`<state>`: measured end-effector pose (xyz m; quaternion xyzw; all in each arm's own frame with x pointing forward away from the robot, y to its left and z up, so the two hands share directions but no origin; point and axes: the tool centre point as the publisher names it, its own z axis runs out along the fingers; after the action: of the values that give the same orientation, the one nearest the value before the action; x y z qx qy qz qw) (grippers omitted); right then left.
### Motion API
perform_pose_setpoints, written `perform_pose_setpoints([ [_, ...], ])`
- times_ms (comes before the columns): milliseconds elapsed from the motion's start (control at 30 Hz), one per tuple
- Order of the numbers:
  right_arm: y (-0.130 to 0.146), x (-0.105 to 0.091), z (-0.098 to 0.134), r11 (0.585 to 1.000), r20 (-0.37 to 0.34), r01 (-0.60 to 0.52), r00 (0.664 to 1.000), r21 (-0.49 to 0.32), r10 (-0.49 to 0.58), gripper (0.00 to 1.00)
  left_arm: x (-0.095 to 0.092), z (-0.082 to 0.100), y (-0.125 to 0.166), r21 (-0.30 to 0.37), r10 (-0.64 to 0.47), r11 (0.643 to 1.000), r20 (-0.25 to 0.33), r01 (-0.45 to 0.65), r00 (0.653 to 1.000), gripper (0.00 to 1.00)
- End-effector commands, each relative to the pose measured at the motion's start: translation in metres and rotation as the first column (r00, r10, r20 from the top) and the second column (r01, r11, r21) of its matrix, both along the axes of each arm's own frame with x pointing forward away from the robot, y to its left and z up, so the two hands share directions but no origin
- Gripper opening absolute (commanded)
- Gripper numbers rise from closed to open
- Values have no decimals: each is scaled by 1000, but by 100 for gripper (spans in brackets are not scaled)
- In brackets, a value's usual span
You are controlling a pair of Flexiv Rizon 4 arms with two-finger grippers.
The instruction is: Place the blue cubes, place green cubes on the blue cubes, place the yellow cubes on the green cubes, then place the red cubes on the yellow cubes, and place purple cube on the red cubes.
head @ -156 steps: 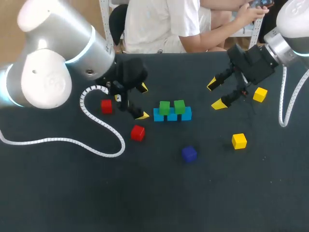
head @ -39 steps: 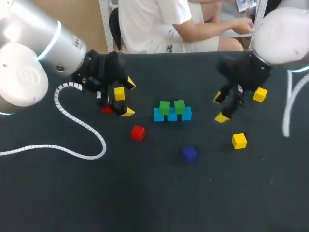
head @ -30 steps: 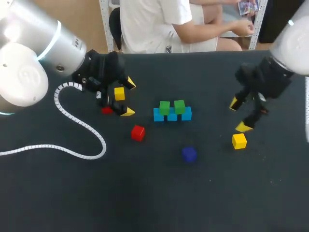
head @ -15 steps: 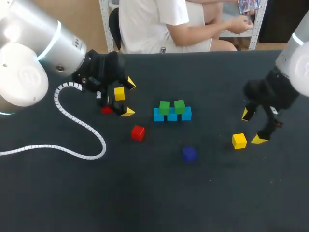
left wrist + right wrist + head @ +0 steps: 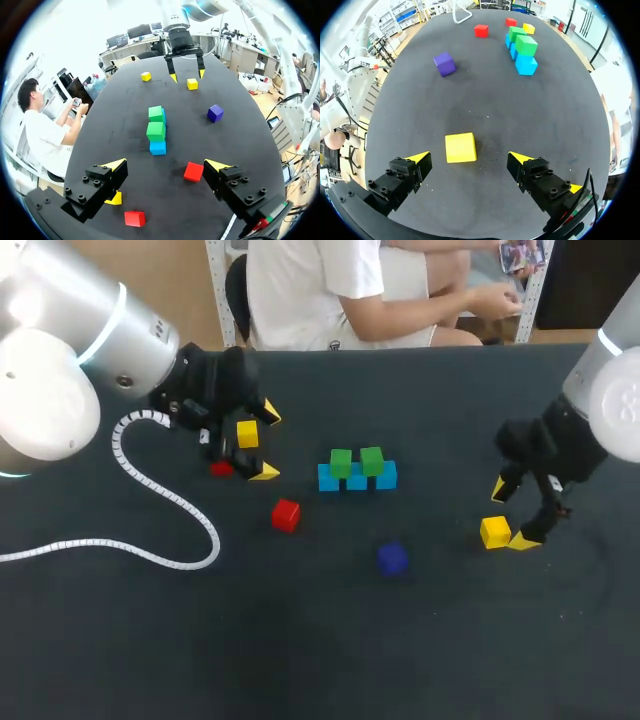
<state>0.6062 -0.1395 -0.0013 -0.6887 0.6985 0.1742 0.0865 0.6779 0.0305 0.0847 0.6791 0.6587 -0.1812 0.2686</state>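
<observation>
Meanwhile, the right gripper [image 5: 510, 515] hovers, fingers apart, beside a yellow cube [image 5: 494, 531]; the left gripper [image 5: 267, 442] likewise gapes.

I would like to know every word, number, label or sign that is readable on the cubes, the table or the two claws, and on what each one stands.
None can be read.
The blue cubes, green cubes, yellow cubes, red cubes and purple cube have plain faces.
The table, left claw and right claw show no legible marks.
</observation>
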Motion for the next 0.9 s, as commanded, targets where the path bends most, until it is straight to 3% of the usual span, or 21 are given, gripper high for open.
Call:
perform_pose_setpoints([
  [33,6,12,-10,1000,-14,-8,1000,14,8,100,2,-1,0,-2,-5,1000,-1,5,1000,100],
  [467,10,30,-18,999,-19,-26,999,20,26,100,2,-1,0,-2,-5,1000,-1,5,1000,100],
  [900,8,23,-19,998,-26,-42,999,36,43,100,2,-1,0,-2,-5,1000,-1,5,1000,100],
])
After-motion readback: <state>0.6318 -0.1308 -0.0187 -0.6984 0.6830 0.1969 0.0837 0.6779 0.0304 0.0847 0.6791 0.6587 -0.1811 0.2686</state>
